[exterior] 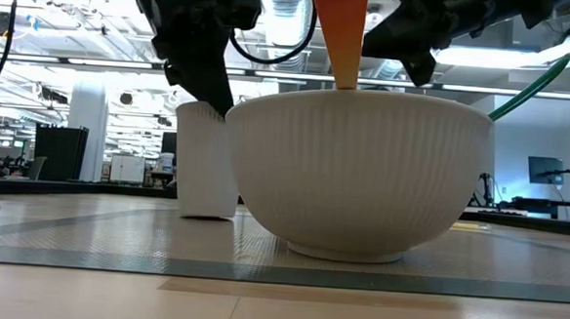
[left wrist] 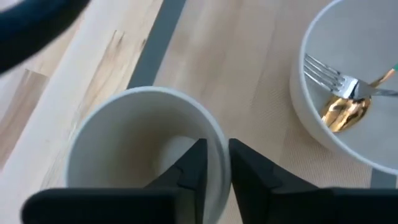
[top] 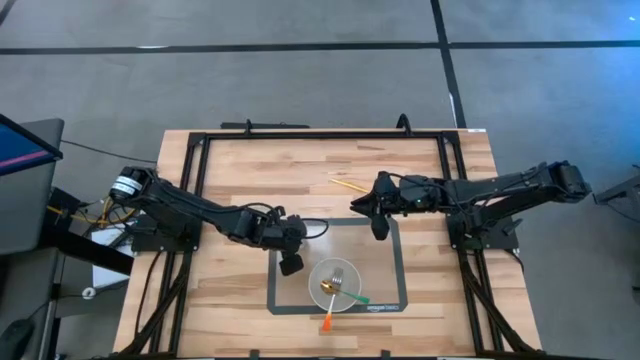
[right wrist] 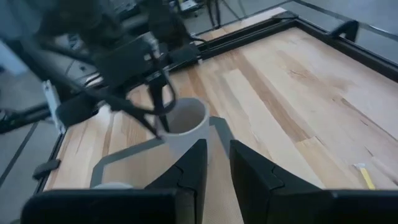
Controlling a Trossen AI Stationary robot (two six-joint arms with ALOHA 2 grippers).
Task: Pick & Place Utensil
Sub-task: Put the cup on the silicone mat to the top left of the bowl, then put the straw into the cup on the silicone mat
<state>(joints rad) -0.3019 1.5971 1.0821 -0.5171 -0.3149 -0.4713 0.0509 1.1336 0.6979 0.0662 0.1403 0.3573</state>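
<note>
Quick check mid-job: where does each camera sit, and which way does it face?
High view: overhead, looking straight down; both arms, bowl.
Low view: table height, level across; bowl, cup, arms above.
Left wrist view: on the left arm, looking down; left gripper straddles the cup rim.
Right wrist view: on the right arm, facing the left arm; right gripper.
Shared: both wrist views show the cup.

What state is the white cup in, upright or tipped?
Upright: the white cup stands on its base beside the bowl, the left gripper straddling its rim.
</note>
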